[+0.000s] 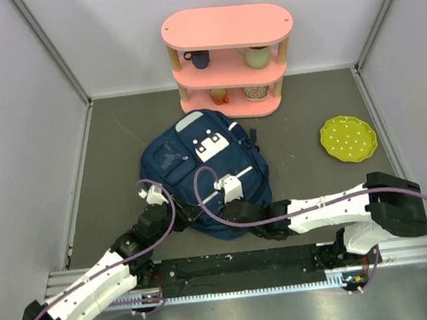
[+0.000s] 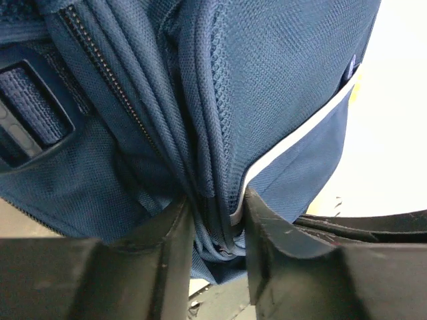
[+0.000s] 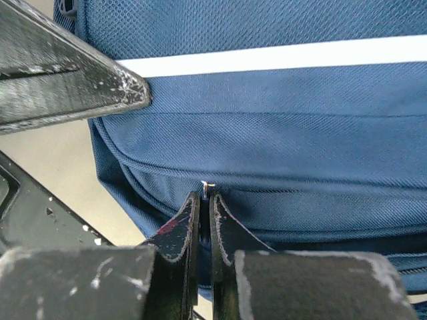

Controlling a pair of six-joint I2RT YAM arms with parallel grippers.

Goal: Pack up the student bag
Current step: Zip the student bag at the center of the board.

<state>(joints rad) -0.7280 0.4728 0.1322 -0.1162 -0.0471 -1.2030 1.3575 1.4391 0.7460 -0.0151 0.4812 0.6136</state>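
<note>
Left gripper (image 2: 217, 203): slightly open, with bunched folds of the student bag (image 1: 199, 169) wedged between the jaws and touching both fingers.
Right gripper (image 3: 205, 197): fingers pressed together, tips against the zip seam (image 3: 300, 190) on the bag's near side. A tiny metal glint sits at the tips; I cannot tell whether it is pinched.
Bag relative to grippers: the left gripper is at its near-left edge, the right gripper at the middle of its near part.
Bag on worktop (image 1: 316, 187): lying flat at the middle, white patch facing up, top towards the far edge.
Both wrist views: mesh fabric and a zip track; left only: a webbing strap (image 2: 33, 113).
All three views: white stripe (image 3: 267, 60) on the bag.
Top view only: pink shelf (image 1: 230, 59) at the far edge; green plate (image 1: 348, 138) towards the right edge, well apart from the bag.
</note>
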